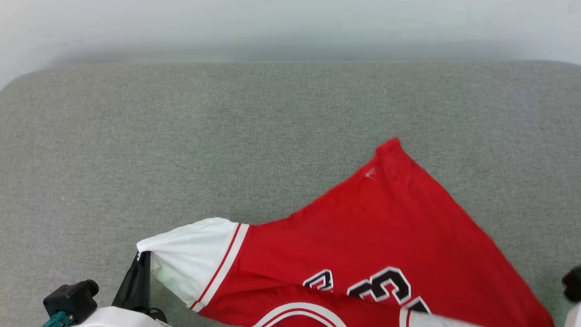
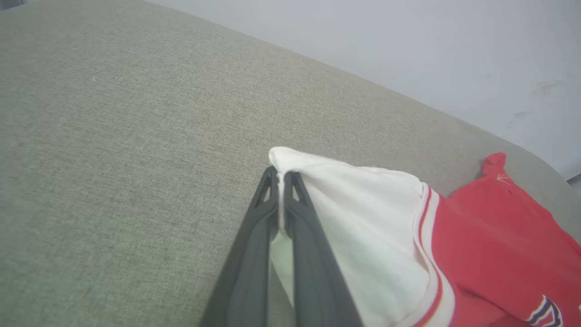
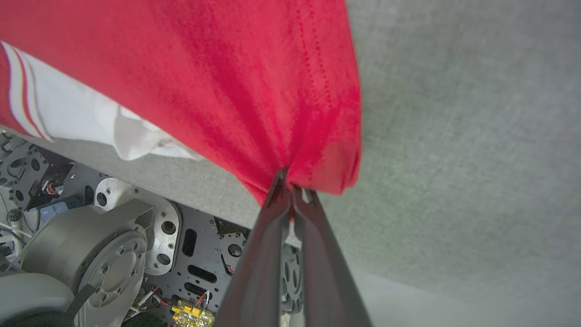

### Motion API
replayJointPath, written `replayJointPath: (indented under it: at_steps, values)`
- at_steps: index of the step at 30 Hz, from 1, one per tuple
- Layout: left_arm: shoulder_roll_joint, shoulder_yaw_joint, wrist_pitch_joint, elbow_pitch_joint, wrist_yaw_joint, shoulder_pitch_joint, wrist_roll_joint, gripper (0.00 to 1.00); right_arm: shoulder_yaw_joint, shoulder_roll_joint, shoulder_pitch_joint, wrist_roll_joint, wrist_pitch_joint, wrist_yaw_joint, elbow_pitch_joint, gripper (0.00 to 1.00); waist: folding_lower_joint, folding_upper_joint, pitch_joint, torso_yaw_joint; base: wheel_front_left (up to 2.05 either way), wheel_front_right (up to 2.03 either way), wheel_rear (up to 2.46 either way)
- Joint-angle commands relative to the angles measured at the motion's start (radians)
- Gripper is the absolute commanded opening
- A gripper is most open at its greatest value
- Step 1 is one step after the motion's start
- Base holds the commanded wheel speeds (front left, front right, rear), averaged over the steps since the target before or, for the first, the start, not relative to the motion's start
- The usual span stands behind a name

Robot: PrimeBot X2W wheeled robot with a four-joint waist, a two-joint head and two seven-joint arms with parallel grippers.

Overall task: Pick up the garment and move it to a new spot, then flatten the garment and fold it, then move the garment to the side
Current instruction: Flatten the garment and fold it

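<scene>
The garment (image 1: 363, 236) lies spread on the grey cushion (image 1: 181, 136), at its near edge; the left gripper (image 2: 281, 175) is clamped on the white sleeve (image 2: 363, 218) tip. The right gripper (image 3: 290, 187) pinches a bunched red edge, probably the hem.

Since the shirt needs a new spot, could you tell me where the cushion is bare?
Bare: the cushion from its far edge down to the garment, and left of the white sleeve. Crowded: the near edge, where the left pincer and right pincer hold the garment.
</scene>
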Motion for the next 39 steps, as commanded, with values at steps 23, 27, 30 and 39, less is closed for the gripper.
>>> replayJointPath:
  at_steps: [23, 27, 30, 39]
  values:
    - [0.013, -0.035, 0.019, -0.025, -0.002, -0.036, 0.022, 0.00, -0.136, 0.028, -0.212, -0.083, -0.057, -0.001, -0.217, 1.00, 0.0001, 0.0000, 0.034, 0.038, 0.00, 0.00, 0.00]
    - [0.009, -0.055, 0.027, -0.027, -0.010, -0.082, 0.036, 0.00, -0.066, 0.042, -0.377, -0.106, 0.025, -0.001, -0.224, 1.00, 0.0001, 0.0000, 0.074, 0.068, 0.00, 0.00, 0.00]
    - [-0.001, -0.072, 0.028, -0.025, -0.017, -0.117, 0.045, 0.00, -0.003, 0.070, -0.495, -0.120, 0.100, -0.001, -0.175, 1.00, 0.0001, 0.0000, 0.105, 0.093, 0.00, 0.00, 0.00]
    - [-0.040, -0.117, 0.012, -0.011, -0.041, -0.206, 0.066, 0.00, 0.185, 0.136, -0.746, -0.185, 0.243, -0.001, 0.042, 1.00, 0.0001, 0.0000, 0.197, 0.167, 0.00, 0.00, 0.00]
